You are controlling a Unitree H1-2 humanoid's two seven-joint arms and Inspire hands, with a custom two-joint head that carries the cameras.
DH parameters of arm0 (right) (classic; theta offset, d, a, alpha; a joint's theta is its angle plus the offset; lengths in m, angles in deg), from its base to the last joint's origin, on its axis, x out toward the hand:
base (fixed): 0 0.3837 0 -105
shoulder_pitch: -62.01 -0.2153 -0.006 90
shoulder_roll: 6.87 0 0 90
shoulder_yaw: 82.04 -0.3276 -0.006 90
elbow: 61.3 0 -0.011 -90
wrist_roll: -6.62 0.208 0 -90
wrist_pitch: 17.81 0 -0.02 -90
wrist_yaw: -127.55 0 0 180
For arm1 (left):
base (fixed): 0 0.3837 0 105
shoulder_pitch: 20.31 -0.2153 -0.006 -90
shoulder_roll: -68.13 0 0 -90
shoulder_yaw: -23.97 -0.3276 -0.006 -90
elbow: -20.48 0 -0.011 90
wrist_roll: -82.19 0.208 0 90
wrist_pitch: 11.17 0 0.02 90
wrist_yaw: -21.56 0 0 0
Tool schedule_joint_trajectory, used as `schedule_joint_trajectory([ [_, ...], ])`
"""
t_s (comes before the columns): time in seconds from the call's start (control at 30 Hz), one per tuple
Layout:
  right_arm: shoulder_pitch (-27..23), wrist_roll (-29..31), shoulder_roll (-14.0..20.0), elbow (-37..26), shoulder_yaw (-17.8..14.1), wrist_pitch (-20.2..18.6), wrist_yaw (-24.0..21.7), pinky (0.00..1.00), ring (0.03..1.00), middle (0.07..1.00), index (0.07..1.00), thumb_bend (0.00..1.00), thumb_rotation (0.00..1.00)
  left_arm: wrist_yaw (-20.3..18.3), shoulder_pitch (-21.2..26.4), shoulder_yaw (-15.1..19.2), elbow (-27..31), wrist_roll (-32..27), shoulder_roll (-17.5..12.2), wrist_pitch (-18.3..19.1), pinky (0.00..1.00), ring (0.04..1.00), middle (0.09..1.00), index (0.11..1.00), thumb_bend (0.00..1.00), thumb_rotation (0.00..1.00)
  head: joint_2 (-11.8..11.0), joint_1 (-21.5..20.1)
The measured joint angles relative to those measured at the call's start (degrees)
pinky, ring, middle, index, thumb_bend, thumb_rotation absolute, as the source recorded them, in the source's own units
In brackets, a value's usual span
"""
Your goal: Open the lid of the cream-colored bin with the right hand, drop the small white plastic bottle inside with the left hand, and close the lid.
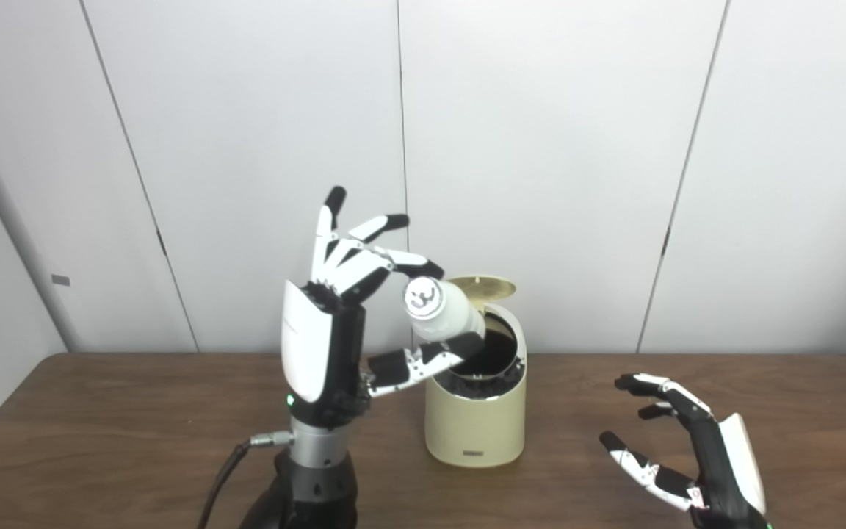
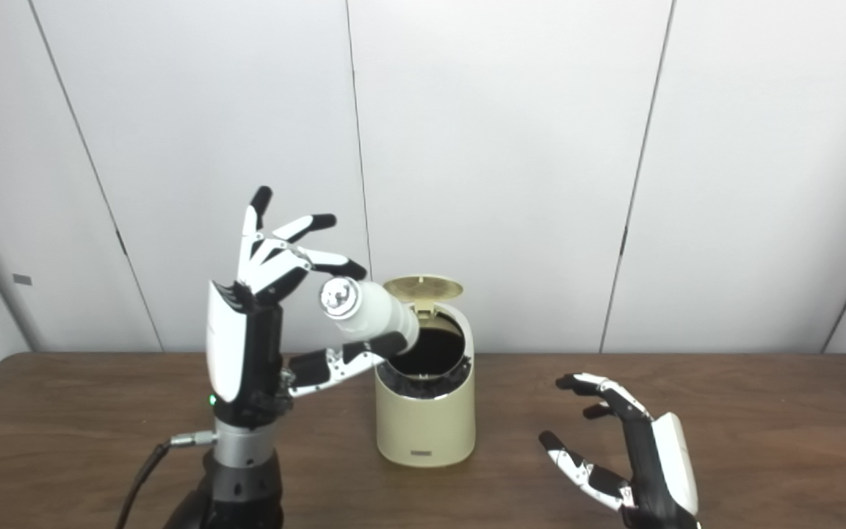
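White wall panels are backing a dark wooden table. At its centre, the cream bin is standing with its lid up. Left hand is pinching the small white bottle, tilted over the opening; it looks light, smooth, slippery. Right hand is resting nearby, fingers spread.

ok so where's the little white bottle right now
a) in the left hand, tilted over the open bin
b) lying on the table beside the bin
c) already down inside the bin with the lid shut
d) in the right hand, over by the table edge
a: the left hand pinches the bottle at a slant above the bin, whose lid stands up, while the right hand is open, low over the table.
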Motion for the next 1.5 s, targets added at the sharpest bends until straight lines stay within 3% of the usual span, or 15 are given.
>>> schedule_joint_trajectory([
  [0.23, 0.0, 0.2, 0.0, 0.5, 0.2, 0.5, 0.3, 0.57, 0.707, 0.721, 0.666, 0.28, 0.00, 3.6, 0.1, -3.1, -4.3, 4.4, -1.2, 0.0, 1.00, 0.741, 0.461, 0.509, 0.52, 0.00, -0.4, -0.9],
  [0.53, 0.1, -0.5, -0.5, 1.4, 0.4, 0.9, 1.2, 0.57, 0.703, 0.722, 0.653, 0.28, 0.06, 16.8, 4.7, -10.0, -19.7, 12.1, -2.5, -0.1, 1.00, 0.741, 0.470, 0.501, 0.52, 0.00, -0.5, -2.3],
  [0.67, 0.1, -0.4, -0.7, 1.4, 0.5, 0.9, 1.2, 0.57, 0.708, 0.722, 0.654, 0.28, 0.07, 20.7, 7.7, -12.3, -26.4, 16.8, -3.4, -0.3, 1.00, 0.740, 0.475, 0.495, 0.52, 0.00, -0.3, -2.6],
  [0.83, 0.1, -0.7, -0.8, 1.3, 0.6, 0.9, 1.2, 0.57, 0.709, 0.724, 0.664, 0.28, 0.07, 26.7, 10.5, -14.9, -32.8, 17.3, -3.6, -0.9, 1.00, 0.745, 0.478, 0.490, 0.52, 0.00, -0.2, -3.4],
  [1.07, 0.2, -1.3, -1.0, 1.1, 0.5, 0.9, 1.5, 0.57, 0.712, 0.729, 0.678, 0.29, 0.04, 29.1, 12.3, -18.2, -36.9, 17.1, -4.1, -0.9, 1.00, 0.738, 0.479, 0.490, 0.52, 0.00, 0.1, -3.7],
  [1.5, 0.1, -1.3, -1.0, 1.9, 0.6, 1.0, 2.3, 0.58, 0.715, 0.732, 0.687, 0.29, 0.03, 28.0, 12.9, -17.8, -34.8, 16.7, -5.4, -1.0, 1.00, 0.747, 0.470, 0.502, 0.52, 0.00, -0.4, -3.5],
])
